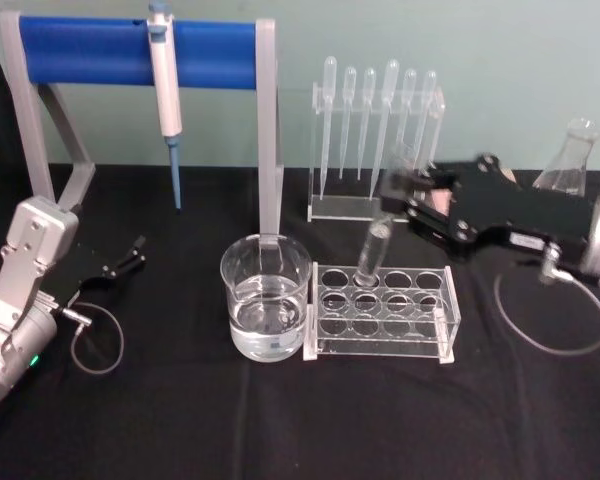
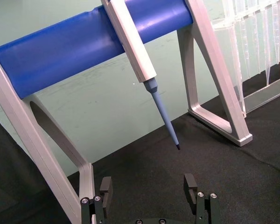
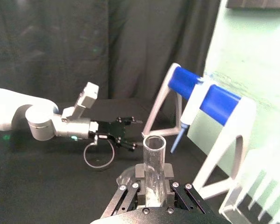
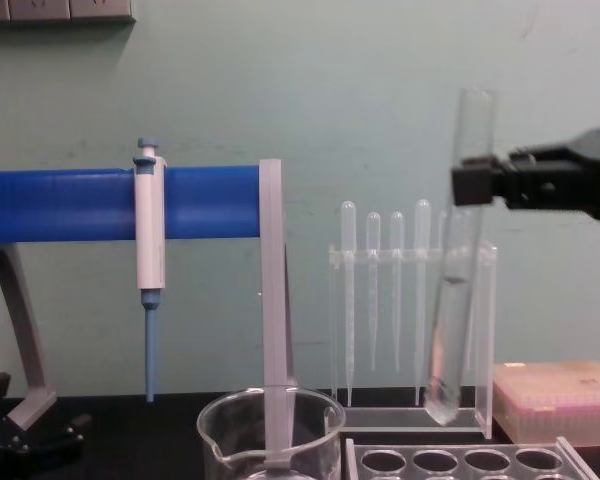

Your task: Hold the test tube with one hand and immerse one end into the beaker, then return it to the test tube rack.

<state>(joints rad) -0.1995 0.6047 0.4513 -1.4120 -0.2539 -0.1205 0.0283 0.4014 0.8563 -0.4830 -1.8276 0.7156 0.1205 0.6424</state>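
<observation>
The right tool (image 4: 477, 184) clamps the test tube (image 4: 456, 270) near its open top, holding it slightly tilted in the air above the clear rack (image 1: 382, 310), just beside the beaker (image 1: 266, 309) of water mid-worktop. The left tool (image 2: 149, 191) rests wide open near the worktop's left edge.

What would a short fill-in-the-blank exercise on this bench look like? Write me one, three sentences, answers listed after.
1. The right gripper is shut on the ____, held above the clear rack.
2. The beaker stands beside the rack, on the robot's ____ side of it.
3. The left gripper rests low on the table with its fingers ____.

Missing words: test tube; left; open
</observation>
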